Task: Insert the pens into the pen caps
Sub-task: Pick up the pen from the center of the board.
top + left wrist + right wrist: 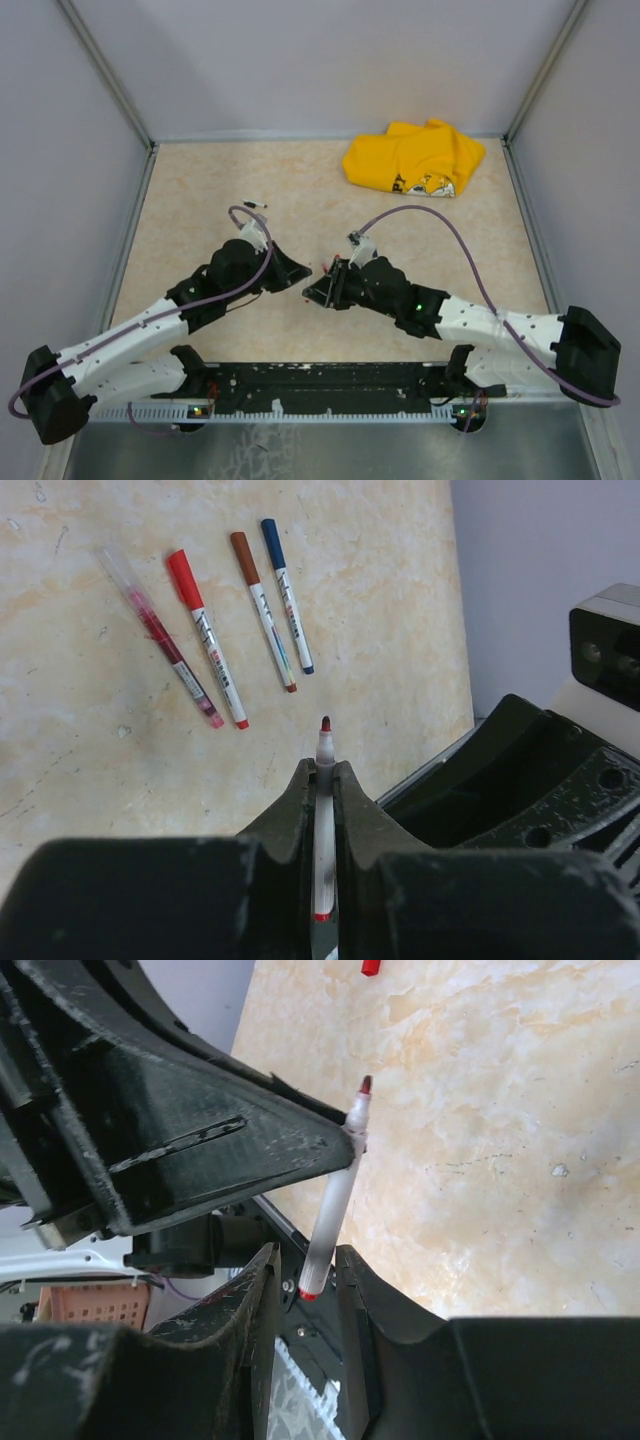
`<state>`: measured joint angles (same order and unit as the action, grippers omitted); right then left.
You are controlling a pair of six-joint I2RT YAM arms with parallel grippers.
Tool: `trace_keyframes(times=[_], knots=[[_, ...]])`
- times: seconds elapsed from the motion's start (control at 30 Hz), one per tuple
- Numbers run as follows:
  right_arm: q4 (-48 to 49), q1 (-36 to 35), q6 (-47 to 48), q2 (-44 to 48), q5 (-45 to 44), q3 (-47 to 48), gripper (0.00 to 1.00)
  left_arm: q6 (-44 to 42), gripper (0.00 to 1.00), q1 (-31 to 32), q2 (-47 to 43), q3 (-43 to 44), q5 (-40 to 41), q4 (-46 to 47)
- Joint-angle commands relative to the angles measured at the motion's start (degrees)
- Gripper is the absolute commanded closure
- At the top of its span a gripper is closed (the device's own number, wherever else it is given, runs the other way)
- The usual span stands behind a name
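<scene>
**Uncapped pen caught between 2 grippers, no cap in hand**

The left gripper [325, 770] is clamped tight on the uncapped pen [324, 840], pinching it close behind the nib. The right gripper [305, 1252] has its fingers apart on either side of the pen's red tail end, and from here the gap looks wider than the barrel, so I judge it is not gripping. Both meet well above the middle of the table [200, 180].

What worries me:
- Neither gripper holds a cap. I can spot no loose one; the red cap [370, 967] is on a pen, well away on the table.
- The left fingers sit right at the nib collar, so I doubt a cap could seat fully without a regrip.
- If the right fingers close on the tail while the left is clamped, a small misalignment could lever or twist the pen, or let it drop during a handover.
- The bare nib could smear on whatever it brushes.

In the left wrist view the pen's long axis runs straight along the slot between the fingers, with the red nib poking out past the fingertips. In the right wrist view it slants from the tail at lower left up to the nib at upper right.

The red-capped pen [205, 635] lies on the table beyond, with 3 more alongside.
</scene>
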<state>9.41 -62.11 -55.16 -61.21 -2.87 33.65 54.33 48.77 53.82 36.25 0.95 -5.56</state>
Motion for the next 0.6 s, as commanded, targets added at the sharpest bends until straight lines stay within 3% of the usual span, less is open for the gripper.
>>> trace_keyframes(times=[0.0,0.3,0.57], knots=[[1.19,-0.38,-0.71,-0.55,-3.35,1.19,0.71,1.51,0.94,0.85,-1.91,-0.21,-0.35,2.43],[2.54,-0.35,-0.72,-1.48,-3.72,1.55,0.71,1.87,0.94,0.91,-2.86,-0.78,-0.03,1.73],[6.65,-0.38,-0.68,-2.71,-1.69,1.36,0.82,2.29,0.95,0.90,-3.85,-1.18,1.41,1.37]])
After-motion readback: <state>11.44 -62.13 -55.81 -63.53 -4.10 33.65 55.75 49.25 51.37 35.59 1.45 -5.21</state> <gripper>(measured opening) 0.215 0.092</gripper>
